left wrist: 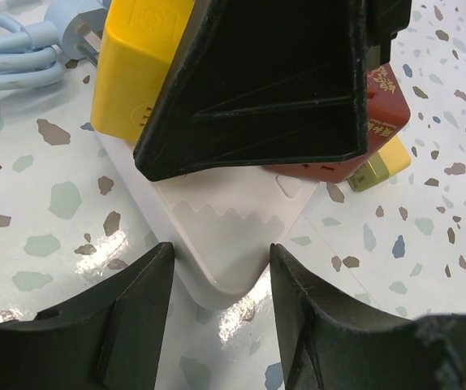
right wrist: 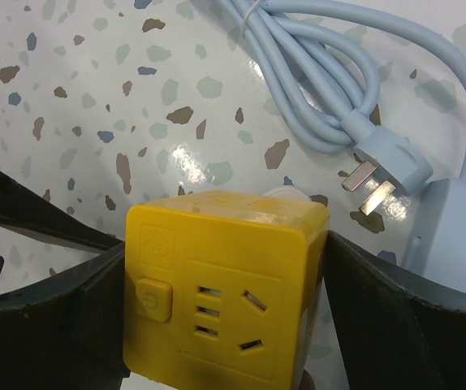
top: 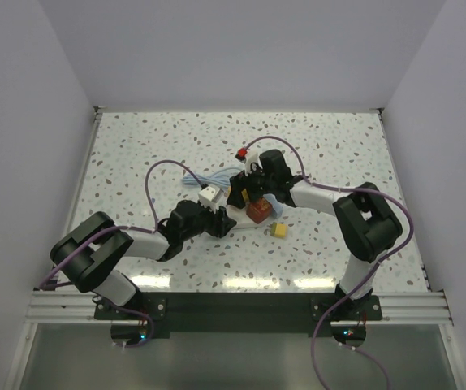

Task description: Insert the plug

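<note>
Terrazzo tabletop (top: 135, 146), white walls. Right gripper (right wrist: 225, 321) clamped on yellow cube adapter (right wrist: 217, 301), top-view centre, over white power strip (left wrist: 225, 244). Left gripper (left wrist: 221, 317) is closing on strip end. Adapter likely light, rigid, glossy and slippery; hold flat sides, keep square.

left arm (top: 95, 252) and right arm (top: 367, 219) share black joints, white links, black wedge fingers (left wrist: 119, 317), and purple cables (top: 168, 162) looping above the silver base rail (top: 62, 307)
</note>
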